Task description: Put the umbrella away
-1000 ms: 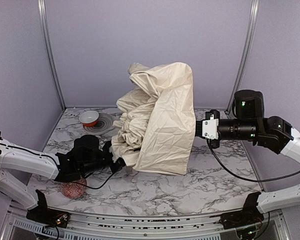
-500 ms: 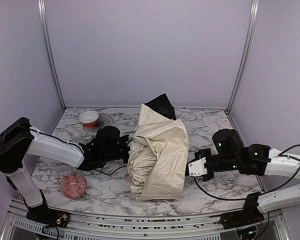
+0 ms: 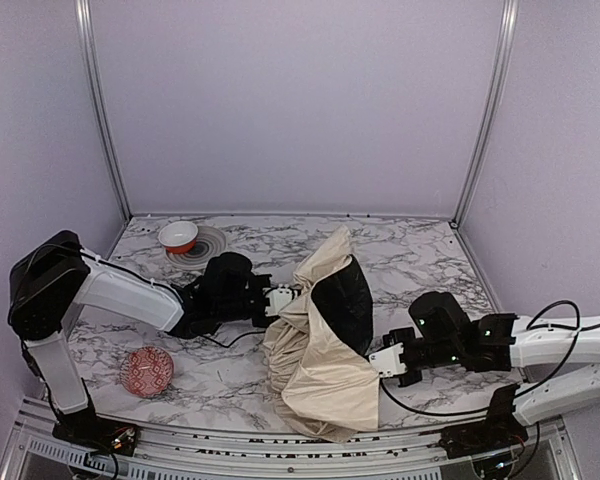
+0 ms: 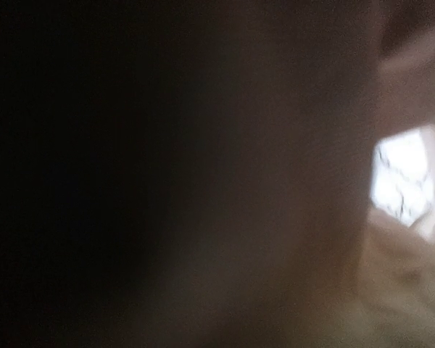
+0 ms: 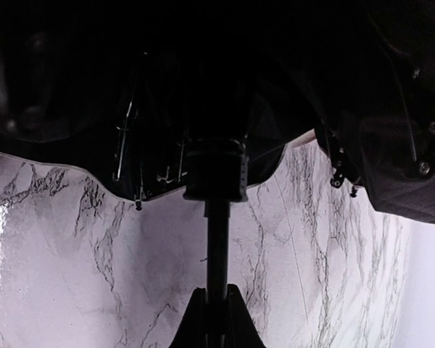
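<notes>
- Lying collapsed on the white, grey-veined marble tabletop (image 3: 430, 260), the compact umbrella of cream-beige fabric (image 3: 315, 375) is found in the middle of the near half, between the two arms. Its black inner lining (image 3: 345, 305) is exposed on the right side.
- The left gripper (image 3: 277, 298) is pressed against the upper left of the canopy. Whether its jaws are parted or closed cannot be told, as the left wrist view is filled by dark, blurred fabric (image 4: 391, 290) with only a small bright patch of marble (image 4: 404, 177).
- The right gripper (image 3: 382, 360) is held low at the umbrella's right edge. In the right wrist view its fingers (image 5: 239, 326) are clamped around the thin black shaft (image 5: 217, 232), which runs up into the dark underside of the canopy, where thin ribs (image 5: 127, 145) are seen.
- A red patterned bowl (image 3: 147, 370) is set on the near left of the marble, well apart from the umbrella.
- A small red-and-white bowl (image 3: 178, 236) is placed in the far left corner, at the left edge of a round grey swirl-patterned mat (image 3: 210, 250).
- The table is enclosed by plain lilac walls (image 3: 300, 100), with aluminium posts (image 3: 98, 110) at the back corners.
</notes>
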You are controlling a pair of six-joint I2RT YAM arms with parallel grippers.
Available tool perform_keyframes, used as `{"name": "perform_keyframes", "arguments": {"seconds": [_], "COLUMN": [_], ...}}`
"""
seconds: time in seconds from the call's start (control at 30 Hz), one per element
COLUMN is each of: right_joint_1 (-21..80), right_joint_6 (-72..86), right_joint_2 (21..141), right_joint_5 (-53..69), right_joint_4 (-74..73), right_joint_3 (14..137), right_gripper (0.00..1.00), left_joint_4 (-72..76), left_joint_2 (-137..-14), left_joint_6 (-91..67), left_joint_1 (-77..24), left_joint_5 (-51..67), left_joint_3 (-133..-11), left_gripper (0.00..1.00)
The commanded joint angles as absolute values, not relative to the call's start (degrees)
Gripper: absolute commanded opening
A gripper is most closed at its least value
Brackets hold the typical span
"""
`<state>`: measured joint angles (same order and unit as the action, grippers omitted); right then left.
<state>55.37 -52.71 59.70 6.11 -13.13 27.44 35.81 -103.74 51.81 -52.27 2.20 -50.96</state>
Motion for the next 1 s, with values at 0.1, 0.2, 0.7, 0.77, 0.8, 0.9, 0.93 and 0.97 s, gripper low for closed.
{"name": "perform_keyframes", "arguments": {"seconds": [0.1,0.2,0.7,0.77,0.8,0.9,0.93,0.97], "right_joint_1": [57.6,57.6,62.2,62.2,62.2,62.2,62.3,62.2], "right_joint_6": [-54.7,-53.9,-53.4,-53.2,-53.1,-52.5,-52.4,-52.2], "right_joint_2": [60.7,62.6,62.7,61.9,61.4,61.0,61.2,61.4], "right_joint_5": [12.3,13.7,17.9,18.2,18.3,19.1,19.1,19.2], "right_joint_4": [-17.3,-16.8,-20.0,-19.9,-20.1,-20.4,-20.2,-20.0], "right_joint_3": [30.2,32.6,24.4,23.0,22.3,21.7,21.8,22.0], "right_gripper": [0.00,0.00,0.00,0.00,0.00,0.00,0.00,0.00], "left_joint_4": [43.2,43.1,55.5,58.0,58.2,57.8,57.2,56.2], "left_joint_2": [-96.0,-97.0,-109.7,-112.4,-113.2,-114.2,-114.2,-114.2], "left_joint_6": [58.2,59.9,59.8,59.0,58.2,55.4,54.5,53.9], "left_joint_1": [-52.5,-52.5,-52.3,-52.2,-52.1,-52.1,-52.1,-52.0], "left_joint_5": [5.6,5.5,-6.1,-7.9,-8.0,-6.9,-7.2,-7.8], "left_joint_3": [-61.3,-62.6,-54.6,-54.5,-54.3,-53.1,-52.8,-52.8], "left_gripper": [0.00,0.00,0.00,0.00,0.02,0.24,0.33,0.42]}}
